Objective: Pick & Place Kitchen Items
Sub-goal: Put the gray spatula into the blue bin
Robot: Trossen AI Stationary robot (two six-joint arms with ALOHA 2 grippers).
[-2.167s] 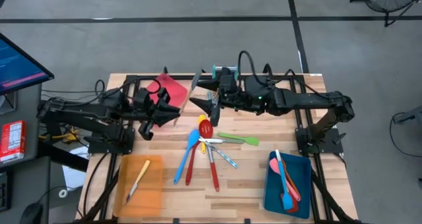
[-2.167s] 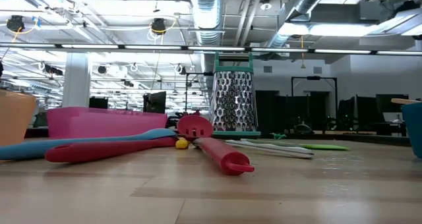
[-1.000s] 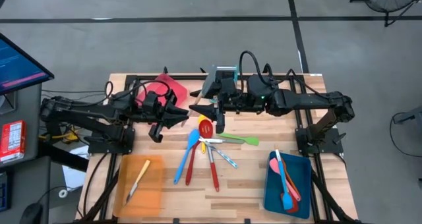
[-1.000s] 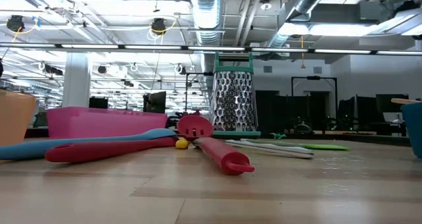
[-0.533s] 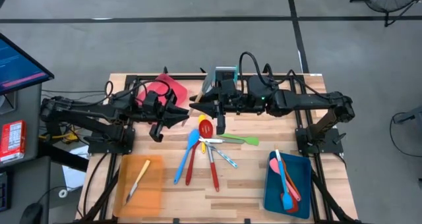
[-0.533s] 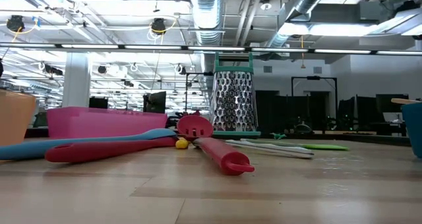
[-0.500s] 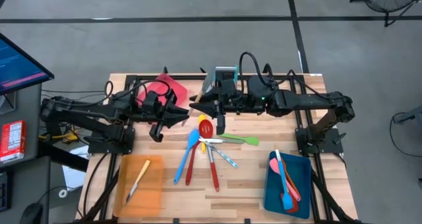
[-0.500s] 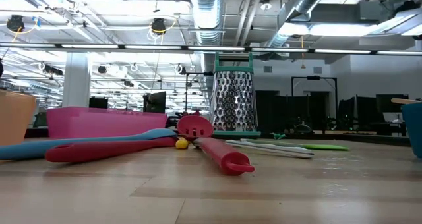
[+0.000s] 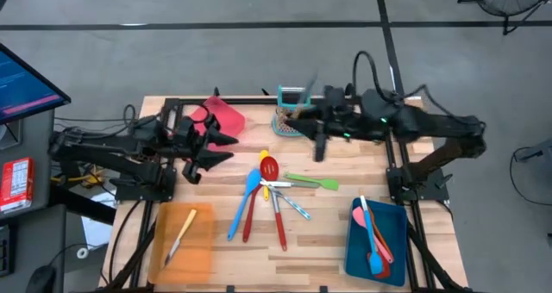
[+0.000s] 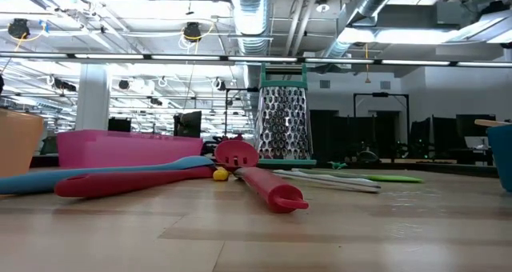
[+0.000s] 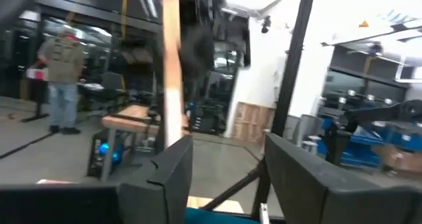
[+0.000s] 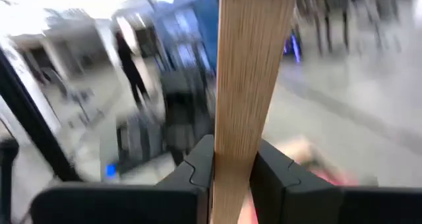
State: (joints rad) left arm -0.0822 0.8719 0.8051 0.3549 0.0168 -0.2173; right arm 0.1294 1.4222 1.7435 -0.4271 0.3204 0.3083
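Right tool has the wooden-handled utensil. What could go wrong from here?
The right tool pinches the wooden handle of a long utensil over only a short stretch, so it may pivot or slip in transit. It is held well above the height of the teal-framed box grater, which a swing would clear. The open left tool sits nearby, risking contact.

Pale wooden tabletop (image 10: 336,232) – planked, satin sheen. Red plastic-looking spoon (image 10: 268,188) – smooth, matt. Perforated metal box grater (image 10: 282,122), shiny, with teal frame. Light wooden utensil (image 12: 245,79), visibly grained, between matt black gripper fingers (image 12: 273,174).
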